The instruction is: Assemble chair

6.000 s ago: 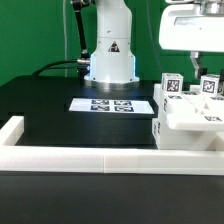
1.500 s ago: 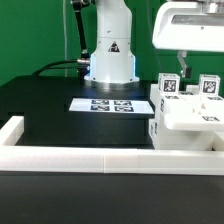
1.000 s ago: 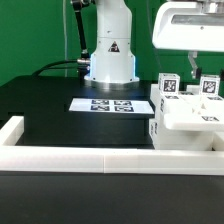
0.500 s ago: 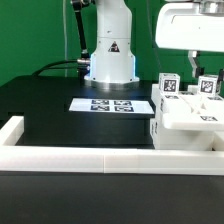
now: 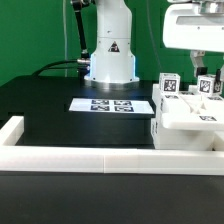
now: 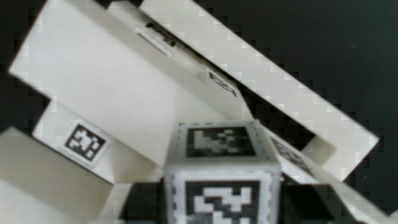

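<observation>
Black table [image 5: 60,85] w/ green backdrop [image 5: 30,35] behind it. Marker board [image 5: 112,104] lies flat mid-table, tags face up. Long low white border rail [image 5: 75,154] runs along the front edge, w/ a short raised end at the exterior view's left.

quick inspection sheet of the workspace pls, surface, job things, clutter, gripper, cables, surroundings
surface: black table, white rail along its near edge
job's things: white tagged chair parts grouped at the exterior view's right; two tagged cubes sit on top
clutter: only the marker board, flat in front of the arm's base
gripper: gripper above the chair, shut on a tagged cube
cables: black cable at the base
surroundings: green backdrop
</observation>
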You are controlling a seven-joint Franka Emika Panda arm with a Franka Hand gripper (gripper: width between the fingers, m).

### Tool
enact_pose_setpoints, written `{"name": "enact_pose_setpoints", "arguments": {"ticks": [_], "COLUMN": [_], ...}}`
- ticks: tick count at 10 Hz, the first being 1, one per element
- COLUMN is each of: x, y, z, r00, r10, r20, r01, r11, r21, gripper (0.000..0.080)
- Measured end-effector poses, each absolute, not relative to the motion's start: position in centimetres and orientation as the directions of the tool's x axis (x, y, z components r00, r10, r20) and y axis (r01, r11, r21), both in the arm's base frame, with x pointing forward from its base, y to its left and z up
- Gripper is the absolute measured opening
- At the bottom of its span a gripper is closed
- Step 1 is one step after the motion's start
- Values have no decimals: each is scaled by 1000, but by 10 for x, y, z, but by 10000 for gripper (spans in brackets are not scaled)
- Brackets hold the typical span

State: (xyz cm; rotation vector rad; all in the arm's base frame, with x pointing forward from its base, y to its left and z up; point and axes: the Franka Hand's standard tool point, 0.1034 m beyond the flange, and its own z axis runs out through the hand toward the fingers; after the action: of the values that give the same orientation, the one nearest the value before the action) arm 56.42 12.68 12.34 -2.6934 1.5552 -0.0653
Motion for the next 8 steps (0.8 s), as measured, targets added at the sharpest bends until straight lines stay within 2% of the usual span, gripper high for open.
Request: {"name": "enact_pose_setpoints", "arguments": {"ticks": [8], "x": [564], "y": [129], "z": [123], "r00": [73], "r10": [-997], "r20": [-7], "r01": [-996], "r11": [-72], "r21": [-52], "gripper": [288]}}
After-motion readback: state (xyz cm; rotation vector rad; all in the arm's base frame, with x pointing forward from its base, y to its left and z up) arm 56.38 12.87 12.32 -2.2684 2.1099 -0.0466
